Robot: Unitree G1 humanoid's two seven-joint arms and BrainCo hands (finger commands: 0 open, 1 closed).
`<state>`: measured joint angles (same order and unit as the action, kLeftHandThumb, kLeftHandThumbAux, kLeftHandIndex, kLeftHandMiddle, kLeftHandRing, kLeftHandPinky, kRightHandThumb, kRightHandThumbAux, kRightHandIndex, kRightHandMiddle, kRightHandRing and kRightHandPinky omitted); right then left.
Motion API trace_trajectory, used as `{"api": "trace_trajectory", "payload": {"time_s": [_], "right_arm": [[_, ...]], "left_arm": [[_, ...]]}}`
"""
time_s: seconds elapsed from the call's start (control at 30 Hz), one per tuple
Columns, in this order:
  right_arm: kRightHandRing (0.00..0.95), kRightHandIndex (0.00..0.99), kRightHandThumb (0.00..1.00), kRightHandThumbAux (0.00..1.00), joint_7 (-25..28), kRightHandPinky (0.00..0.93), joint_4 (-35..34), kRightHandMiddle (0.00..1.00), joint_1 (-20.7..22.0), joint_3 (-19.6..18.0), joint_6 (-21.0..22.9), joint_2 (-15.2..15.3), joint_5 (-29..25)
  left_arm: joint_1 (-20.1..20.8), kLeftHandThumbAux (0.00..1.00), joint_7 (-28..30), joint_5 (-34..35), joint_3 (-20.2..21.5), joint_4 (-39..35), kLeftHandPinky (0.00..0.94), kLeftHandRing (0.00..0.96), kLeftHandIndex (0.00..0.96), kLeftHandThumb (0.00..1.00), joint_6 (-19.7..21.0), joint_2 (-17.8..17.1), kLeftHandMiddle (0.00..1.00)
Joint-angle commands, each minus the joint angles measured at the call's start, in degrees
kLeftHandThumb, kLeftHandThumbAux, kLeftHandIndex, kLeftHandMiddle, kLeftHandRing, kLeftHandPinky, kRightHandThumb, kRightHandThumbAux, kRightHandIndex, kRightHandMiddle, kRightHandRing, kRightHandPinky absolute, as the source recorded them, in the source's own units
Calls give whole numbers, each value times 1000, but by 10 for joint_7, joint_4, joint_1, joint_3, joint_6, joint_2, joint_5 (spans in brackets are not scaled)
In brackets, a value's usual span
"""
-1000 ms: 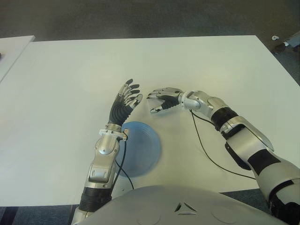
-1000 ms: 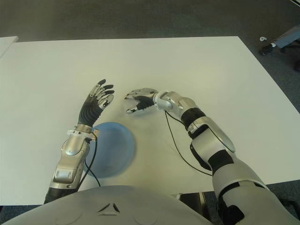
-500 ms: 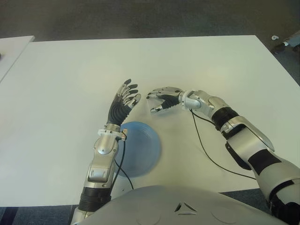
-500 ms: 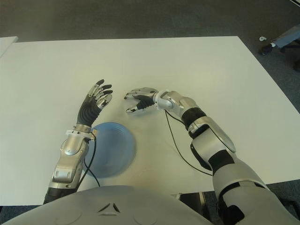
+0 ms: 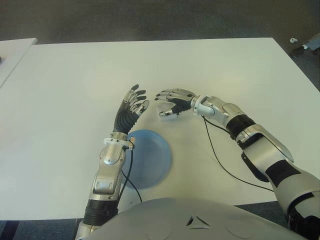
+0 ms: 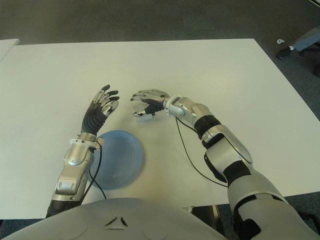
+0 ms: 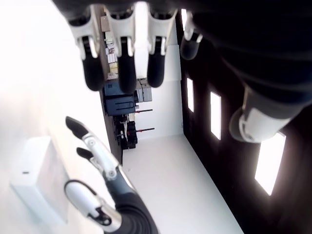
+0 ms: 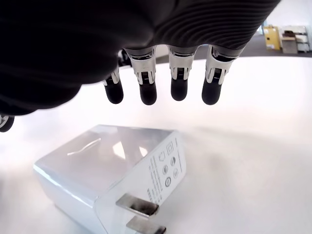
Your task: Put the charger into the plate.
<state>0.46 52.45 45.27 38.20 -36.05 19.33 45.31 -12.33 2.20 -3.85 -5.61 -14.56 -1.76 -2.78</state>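
Right wrist view shows the white charger point(image 8: 112, 170) lying on the white table point(image 5: 225, 65), its 2 prongs facing the camera, with the right hand point(image 5: 172, 98) spread just above it and holding nothing, probably poised to close on it. The left hand point(image 5: 131, 107) stands relaxed and empty beside the blue plate point(image 5: 150, 160), leaving it clear.

White table point(image 5: 225, 65), dark grey carpet floor point(image 5: 150, 20), second white table point(image 5: 12, 52) at left
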Motion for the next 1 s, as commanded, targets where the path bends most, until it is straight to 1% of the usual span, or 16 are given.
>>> {"api": "trace_trajectory", "payload": {"time_s": [0.03, 0.33, 0.5, 0.77, 1.0], "right_arm": [[0, 0, 326, 104, -12, 0, 0, 0, -9, 5, 5, 4, 13], [0, 0, 342, 99, -51, 0, -3, 0, -12, 15, 13, 9, 41], [0, 0, 349, 102, -68, 0, -2, 0, -14, 15, 16, 9, 45], [0, 0, 339, 110, -114, 0, 15, 0, -17, 21, 14, 8, 58], [0, 0, 334, 106, -133, 0, 28, 0, -18, 25, 13, 5, 61]], "left_arm": [[-2, 506, 4, 1, 0, 6, 271, 245, 0, 0, 1, -2, 202], [-4, 508, 5, 1, 1, 2, 250, 240, 0, 0, 3, -4, 202], [-5, 507, 4, 0, 0, 2, 254, 237, 0, 0, 2, -4, 202], [-5, 491, 8, 3, 1, 2, 247, 237, 0, 0, -2, -6, 202], [-7, 489, 8, 2, 0, 0, 256, 240, 0, 0, -3, -8, 206]]}}
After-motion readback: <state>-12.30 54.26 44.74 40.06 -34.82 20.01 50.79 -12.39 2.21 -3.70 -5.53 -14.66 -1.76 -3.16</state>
